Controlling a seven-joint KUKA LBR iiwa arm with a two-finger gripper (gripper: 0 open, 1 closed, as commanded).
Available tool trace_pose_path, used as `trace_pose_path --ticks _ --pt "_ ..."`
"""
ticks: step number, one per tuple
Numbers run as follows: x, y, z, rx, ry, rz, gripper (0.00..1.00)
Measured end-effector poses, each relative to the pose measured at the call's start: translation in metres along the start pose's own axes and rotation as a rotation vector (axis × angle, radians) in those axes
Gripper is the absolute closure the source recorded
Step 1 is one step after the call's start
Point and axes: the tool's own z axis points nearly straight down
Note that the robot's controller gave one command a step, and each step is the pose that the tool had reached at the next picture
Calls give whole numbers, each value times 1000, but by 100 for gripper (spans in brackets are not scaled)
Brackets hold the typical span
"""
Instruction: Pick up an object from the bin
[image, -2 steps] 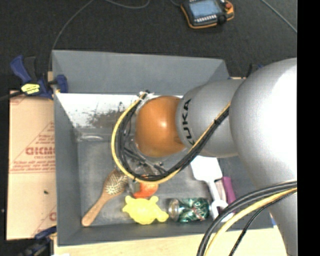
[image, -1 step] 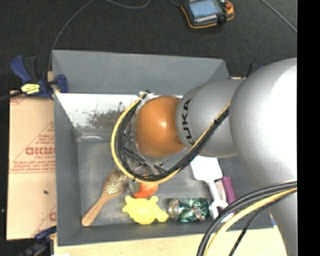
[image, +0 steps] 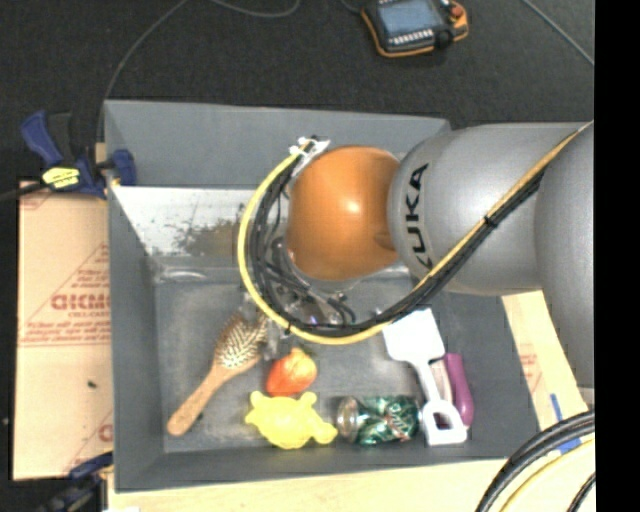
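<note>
The hand (image: 303, 315) hangs just far of the red-orange fruit (image: 291, 374), with the wooden hairbrush (image: 236, 347) head at its left. Whether the hand is wide or narrow I cannot tell.

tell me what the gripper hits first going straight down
Likely the red-orange fruit or the wooden hairbrush beside it; the gripper sits just above and between them, but depth is unclear.

Arm (image: 480, 210) low in bin (image: 190, 300), beside hairbrush (image: 225, 365), apple (image: 291, 373), yellow toy (image: 290, 420).
</note>
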Motion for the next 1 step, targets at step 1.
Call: trace_pose_path --ticks 1 --pt "3 -11 -60 0 6 9 100"
